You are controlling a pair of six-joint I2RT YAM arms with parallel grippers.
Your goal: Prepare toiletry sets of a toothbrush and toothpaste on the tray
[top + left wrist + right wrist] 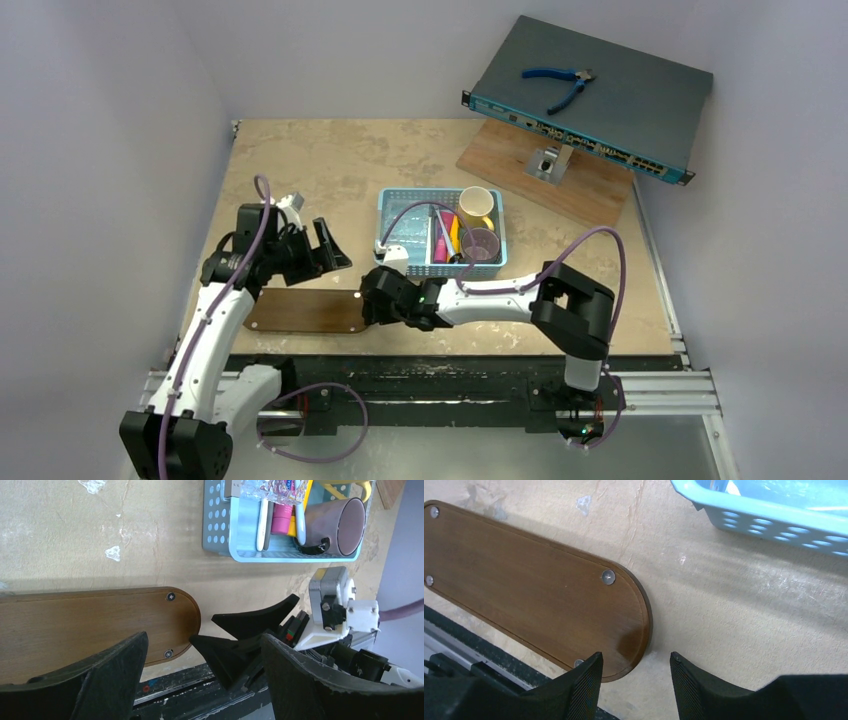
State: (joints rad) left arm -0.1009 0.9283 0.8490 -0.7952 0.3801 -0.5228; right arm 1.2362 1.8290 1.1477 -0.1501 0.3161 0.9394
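Observation:
The tray (305, 310) is a dark-brown oval board lying bare near the table's front edge; it also shows as the tray (100, 625) and the tray (534, 595). A pink tube (281, 517), a yellow tube (454, 233) and pale toothbrushes (262, 525) lie in the light-blue basket (400, 205). My left gripper (330, 250) hangs open and empty above the tray's right part; its midpoint is the left gripper (204, 637). My right gripper (372, 300) is low at the tray's right end, open and empty, seen closer as the right gripper (635, 656).
A yellow cup (476, 205) and a purple cup (482, 245) stand in the basket's right compartment. At the back right a grey network switch (620, 100) with blue pliers (560, 82) rests tilted over a lighter wooden board (500, 160). A metal rail (660, 385) runs along the near edge.

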